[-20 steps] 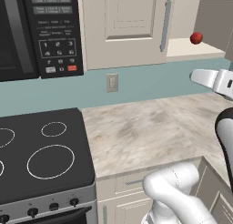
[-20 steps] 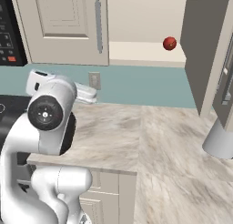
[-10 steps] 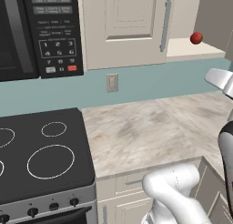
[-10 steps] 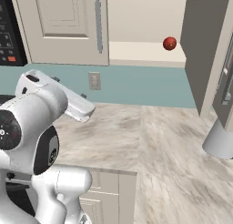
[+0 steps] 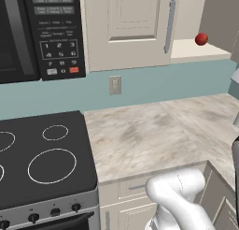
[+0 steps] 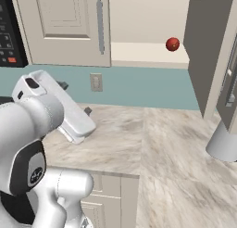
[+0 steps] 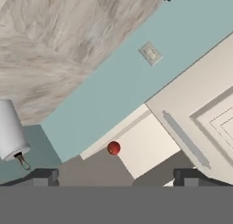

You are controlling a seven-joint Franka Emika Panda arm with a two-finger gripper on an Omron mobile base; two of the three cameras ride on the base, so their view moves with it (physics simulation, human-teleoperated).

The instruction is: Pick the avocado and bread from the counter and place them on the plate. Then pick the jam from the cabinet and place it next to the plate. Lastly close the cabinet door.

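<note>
Right, from my seat the jam [image 5: 201, 39] sits at the upper right of the left base view, a small red jar on the pale shelf of the open cabinet [image 5: 196, 49], well above the counter [image 5: 158, 135]. In the right base view I see the same jar [image 6: 172, 44] at upper centre-right, resting on the shelf near its right end, just left of the dark inner face of the swung-open cabinet door [image 6: 206, 51]. The closed neighbouring door [image 6: 65, 28] with its vertical silver bar handle [image 6: 99, 25] fills the upper left there.

In the hand view (rolled hard over, so the wall runs diagonally) the jar [image 7: 113, 148] lies low and a little left of centre, between and above the two dark fingertips [image 7: 43, 176] at the bottom edge. The gripper [image 7: 116, 180] has its jaws spread wide with nothing between them. A wall outlet [image 7: 150, 53] shows on the teal backsplash [image 7: 113, 86] in the upper right part, and a white paper towel roll [image 7: 9, 132] stands at the left edge.

At the left of the left base view I have the black microwave [image 5: 37, 32] above the stove [image 5: 42, 154]. Marble counter lies bare in the middle of both base views.
</note>
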